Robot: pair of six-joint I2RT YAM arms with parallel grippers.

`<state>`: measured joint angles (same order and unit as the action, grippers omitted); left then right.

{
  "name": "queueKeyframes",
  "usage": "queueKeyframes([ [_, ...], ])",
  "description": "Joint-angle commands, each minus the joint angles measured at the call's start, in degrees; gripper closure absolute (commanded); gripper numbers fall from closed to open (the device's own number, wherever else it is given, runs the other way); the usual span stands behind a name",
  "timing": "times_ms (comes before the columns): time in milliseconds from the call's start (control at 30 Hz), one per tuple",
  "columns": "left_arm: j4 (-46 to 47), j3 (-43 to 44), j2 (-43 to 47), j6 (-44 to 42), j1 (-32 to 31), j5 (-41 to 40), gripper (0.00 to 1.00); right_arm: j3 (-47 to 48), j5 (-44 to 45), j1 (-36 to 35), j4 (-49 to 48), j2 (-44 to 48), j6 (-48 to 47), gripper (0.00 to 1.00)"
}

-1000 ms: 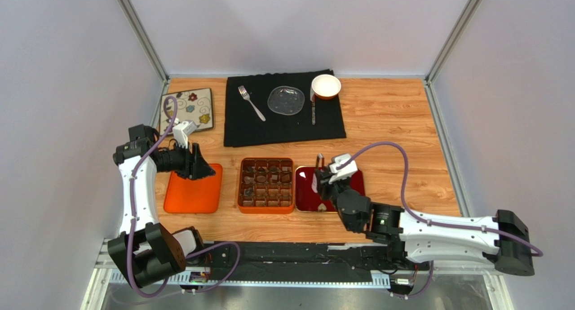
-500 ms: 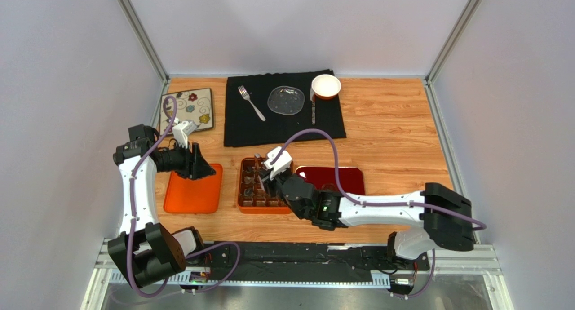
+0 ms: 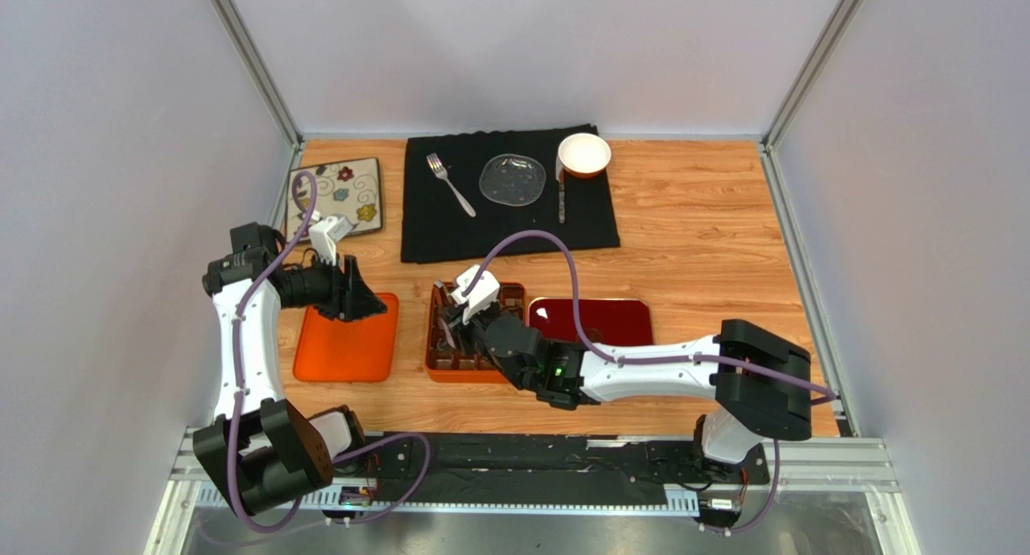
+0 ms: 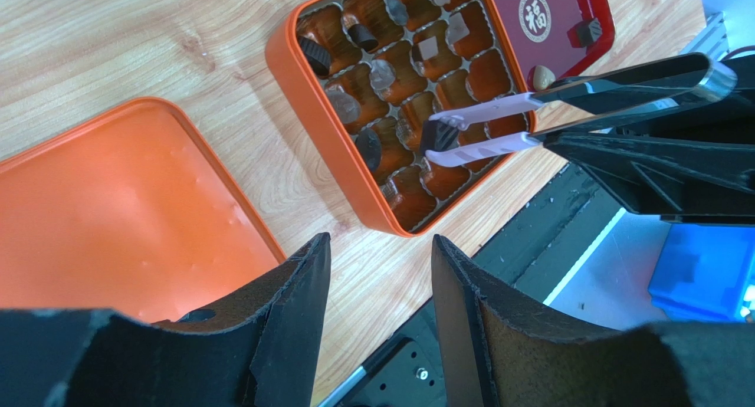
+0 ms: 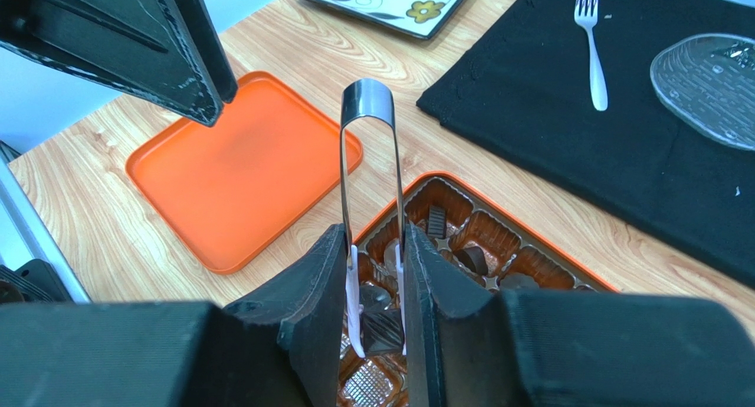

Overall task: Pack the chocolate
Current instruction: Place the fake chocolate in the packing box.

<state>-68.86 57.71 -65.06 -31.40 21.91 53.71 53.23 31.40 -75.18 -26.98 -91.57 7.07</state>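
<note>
Right gripper [image 5: 372,252]: pressed together on metal tongs [image 5: 368,115], whose tips pinch 1 dark chocolate [image 5: 383,329] over the orange box [image 4: 354,172].
Left gripper [image 4: 379,243]: spread, holding nothing, above the orange lid [image 4: 115,221].
Other chocolate: several sit in the box's compartments; 2 pieces lie on the red tray [image 4: 572,0].
Handling: light, rigid, probably smooth and easily scuffed; likely best pinched gently across its flat sides, mid-height.
Risk: squeezing harder could crack or flick it from the tips.
</note>
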Motion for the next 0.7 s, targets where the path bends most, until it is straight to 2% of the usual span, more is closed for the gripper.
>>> queueKeyframes([
  [0,-0.2,1.1,1.3,-1.0,0.6,2.1,0.46,1.8,-0.4,0.9,-5.6,-0.9,1.5,0.79],
  [667,-1.4,1.3,2.0,-2.3,0.6,1.2,0.46,-0.9,0.3,1.8,-6.5,0.2,2.4,0.75],
])
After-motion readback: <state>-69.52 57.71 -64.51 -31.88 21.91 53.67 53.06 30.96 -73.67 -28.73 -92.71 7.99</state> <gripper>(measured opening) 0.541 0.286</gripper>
